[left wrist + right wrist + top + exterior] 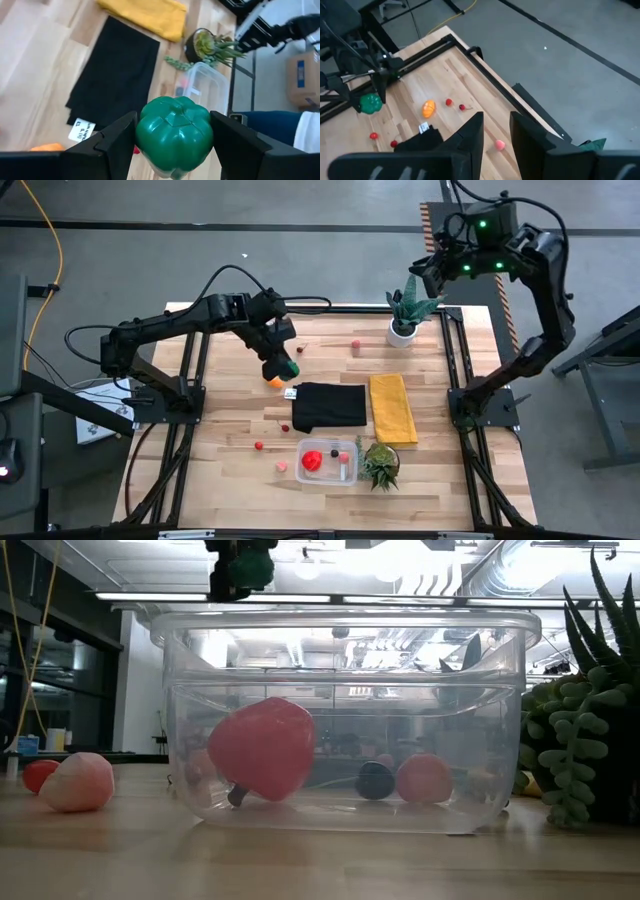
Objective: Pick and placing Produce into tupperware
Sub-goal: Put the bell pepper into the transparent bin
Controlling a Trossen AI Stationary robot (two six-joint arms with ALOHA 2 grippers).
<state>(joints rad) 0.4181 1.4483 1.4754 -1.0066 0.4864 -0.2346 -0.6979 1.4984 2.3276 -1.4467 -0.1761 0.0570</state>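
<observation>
Left gripper [172, 137] is clamped on a green toy pepper [174, 129], one finger on each side, held in the air above the table [230, 470] over its middle left part. An orange fruit [276, 381] lies on the wood directly beneath it, near the left end of the black cloth [328, 406].

Right gripper [496, 135] is raised beyond the table's far right corner, above the white-potted plant [405, 313]. Its fingers stand a narrow gap apart with nothing between them.

The clear tupperware [327, 461] sits near the front edge, just forward of the black cloth. It contains a large red fruit [262, 748], a dark berry [375, 780] and a pink berry [424, 778]. A second potted plant [380, 464] stands touching or just beside its right side.

A yellow cloth [392, 408] lies alongside the black cloth's right edge.

Loose produce remaining on the wood: a pink piece [77, 782] and a small red berry [38, 774] left of the tub, a dark berry [284, 428] near the black cloth's front left corner, and a pink berry [355, 346] toward the far edge.
</observation>
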